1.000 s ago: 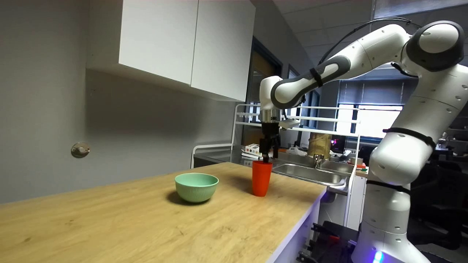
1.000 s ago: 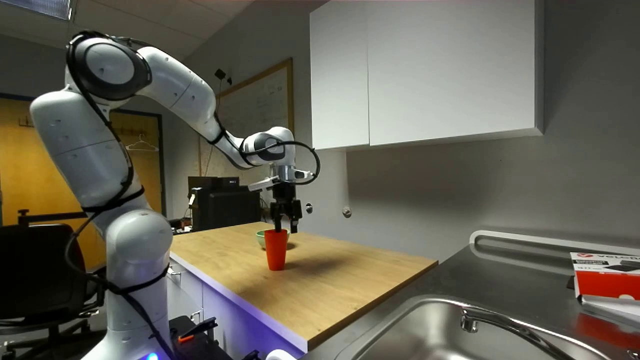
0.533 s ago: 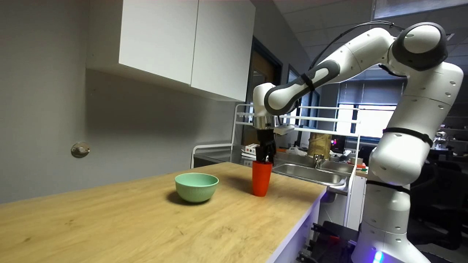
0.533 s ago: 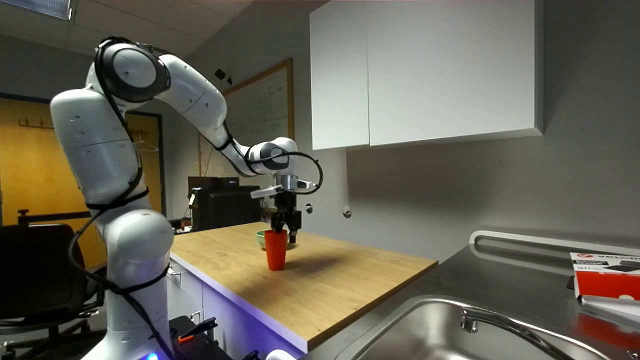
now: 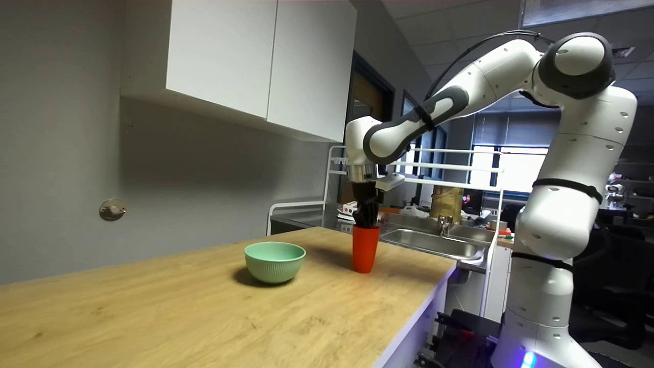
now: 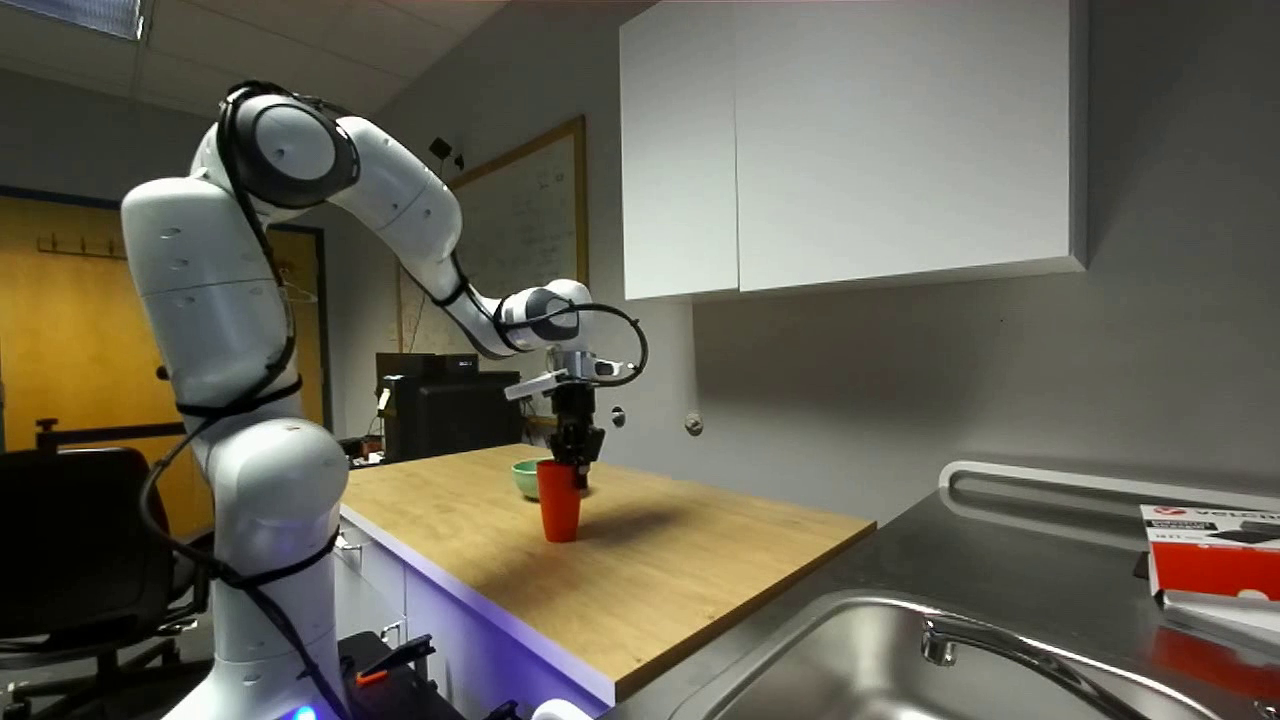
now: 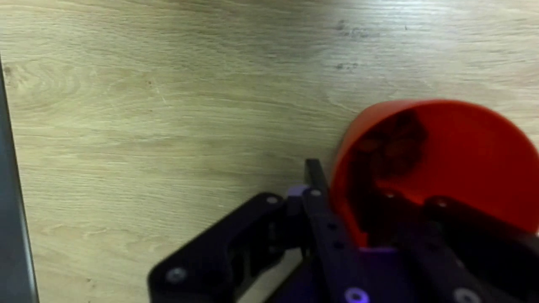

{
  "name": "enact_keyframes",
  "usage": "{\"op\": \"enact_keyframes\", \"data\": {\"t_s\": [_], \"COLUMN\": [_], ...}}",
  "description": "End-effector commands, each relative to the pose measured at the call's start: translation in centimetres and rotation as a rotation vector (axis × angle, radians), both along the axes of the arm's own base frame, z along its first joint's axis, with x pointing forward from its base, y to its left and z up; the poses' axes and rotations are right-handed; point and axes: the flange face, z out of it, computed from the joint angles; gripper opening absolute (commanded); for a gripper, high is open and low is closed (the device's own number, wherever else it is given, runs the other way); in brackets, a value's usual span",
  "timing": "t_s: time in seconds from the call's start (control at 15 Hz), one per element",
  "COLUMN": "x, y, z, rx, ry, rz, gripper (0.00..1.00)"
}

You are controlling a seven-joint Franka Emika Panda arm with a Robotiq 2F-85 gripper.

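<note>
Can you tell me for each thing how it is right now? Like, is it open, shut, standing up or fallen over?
Red cup: about upright; contents unclear
End effector: closing on the cup's wall, one finger inside, one outside
Green bowl: right side up on the table; inside bottom hidden
Wall cupboard: doors shut
Tap: no water coming out
Window blind: looks partway down
Base light: glowing blue

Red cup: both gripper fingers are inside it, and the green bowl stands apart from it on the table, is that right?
Not quite: the wrist view shows only one finger of the gripper inside the cup, and the other finger outside it. The bowl does stand apart from the cup on the table.
</note>
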Motion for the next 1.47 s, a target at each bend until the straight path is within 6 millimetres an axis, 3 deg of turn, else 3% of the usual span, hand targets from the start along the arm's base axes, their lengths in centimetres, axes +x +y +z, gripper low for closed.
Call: {"op": "enact_keyframes", "data": {"t_s": [0.0, 0.8, 1.07, 1.4], "x": [1.1, 4.1, 5.2, 5.7], "y": [1.4, 7.5, 11.2, 17.2], "z": [1.1, 4.7, 5.5, 5.4], "rx": [-0.086, -0.337, -0.392, -0.514], "ry": [-0.040, -0.232, -0.249, -0.270], "rz": [-0.007, -0.055, -0.025, 0.062], "gripper": [0.02, 0.03, 0.03, 0.03]}}
